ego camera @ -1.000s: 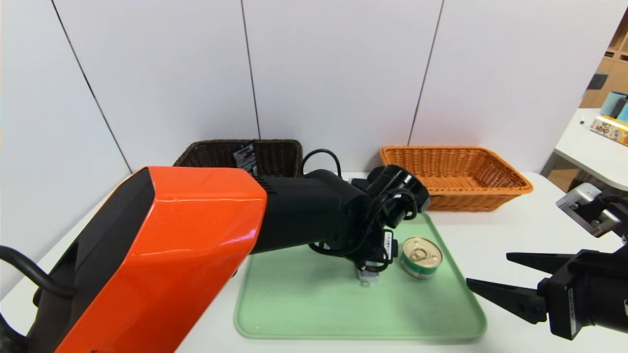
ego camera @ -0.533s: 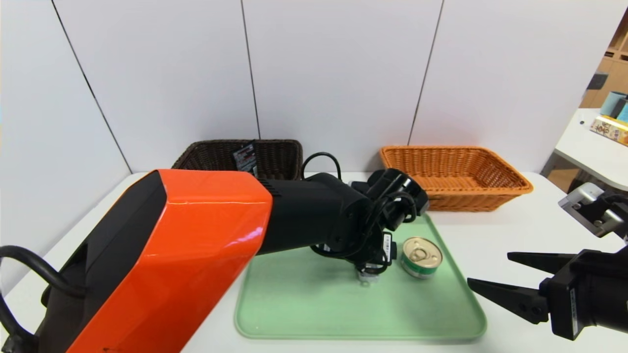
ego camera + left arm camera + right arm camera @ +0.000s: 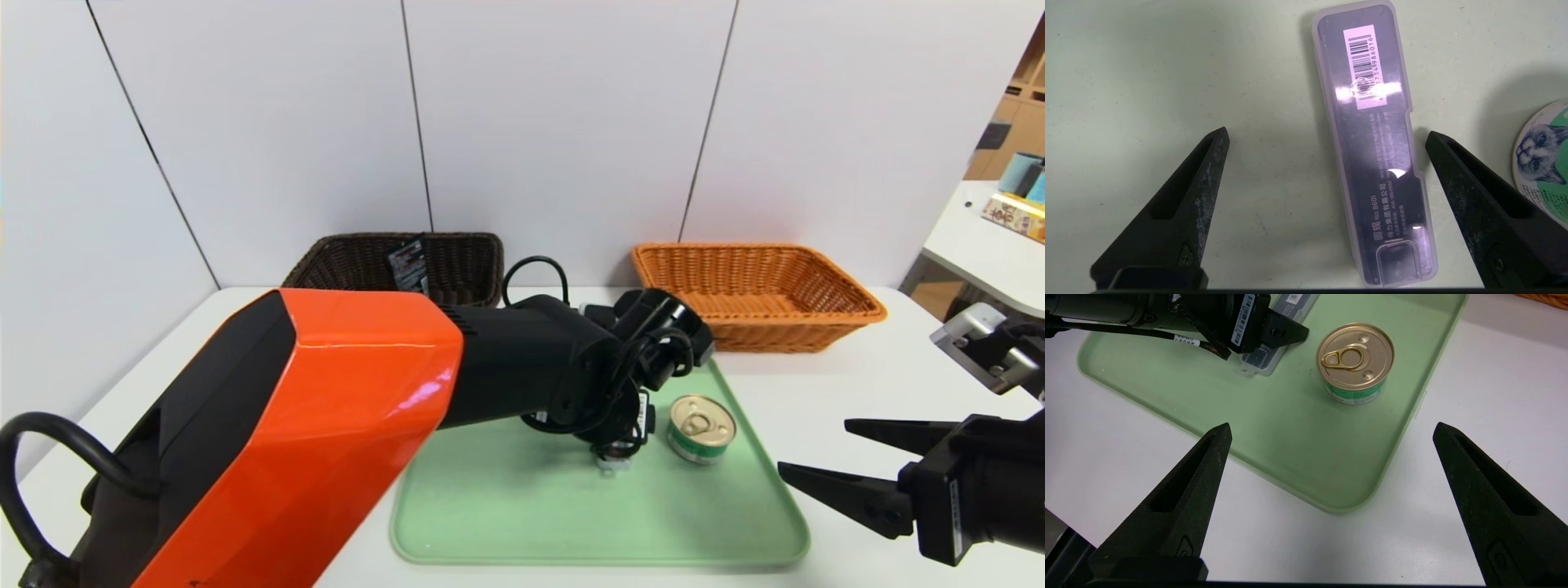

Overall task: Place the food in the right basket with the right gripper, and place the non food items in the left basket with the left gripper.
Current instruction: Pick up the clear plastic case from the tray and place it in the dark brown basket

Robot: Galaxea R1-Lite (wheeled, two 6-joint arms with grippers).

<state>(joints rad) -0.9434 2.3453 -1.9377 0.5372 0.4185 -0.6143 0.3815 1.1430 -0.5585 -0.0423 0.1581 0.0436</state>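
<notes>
A clear plastic case with a barcode label lies flat on the green tray. My left gripper hovers low over it, open, with the case between the fingers and nearer one of them. In the head view only the case's end shows under the left wrist. A gold-lidded tin can stands on the tray just right of the case, seen also as a can in the right wrist view. My right gripper waits open off the tray's right front corner.
A dark brown basket at the back left holds a black packet. An orange basket stands at the back right. The left arm's orange shell hides the tray's left part.
The left arm has crept slightly forward and lower over the case. The right gripper and the can have stayed put.
</notes>
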